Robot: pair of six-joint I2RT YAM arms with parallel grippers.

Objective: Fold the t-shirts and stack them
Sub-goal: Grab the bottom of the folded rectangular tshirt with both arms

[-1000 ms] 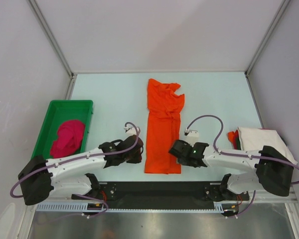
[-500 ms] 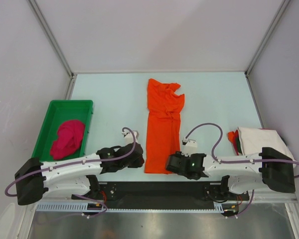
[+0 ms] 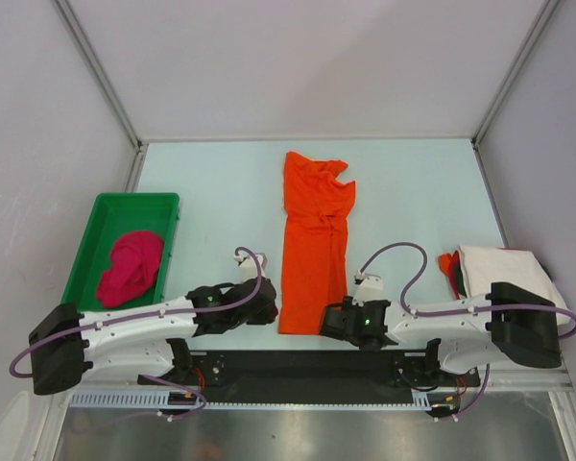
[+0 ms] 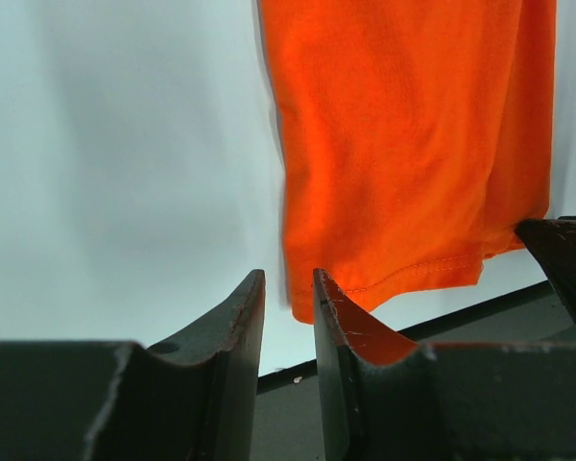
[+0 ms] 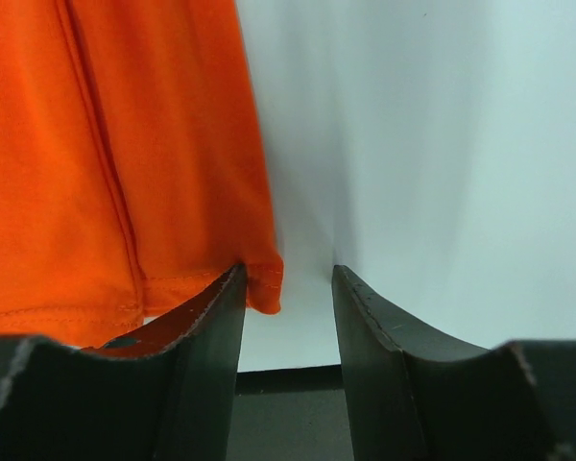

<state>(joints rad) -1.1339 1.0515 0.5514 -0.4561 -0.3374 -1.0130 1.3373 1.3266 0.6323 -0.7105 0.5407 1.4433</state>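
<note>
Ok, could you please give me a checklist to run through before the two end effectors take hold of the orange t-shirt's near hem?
1. Left end effector lined up on the near left corner of the orange t-shirt: ok.
2. Right end effector lined up on the near right corner: ok, though the corner sits off centre in the gap.
3. Both end effectors open, nothing gripped: ok.
4. Near hem lying flat: ok.
5. Far end of the shirt smooth: not ok, it is rumpled.
6. End effectors low enough to catch the cloth: cannot tell.
</note>
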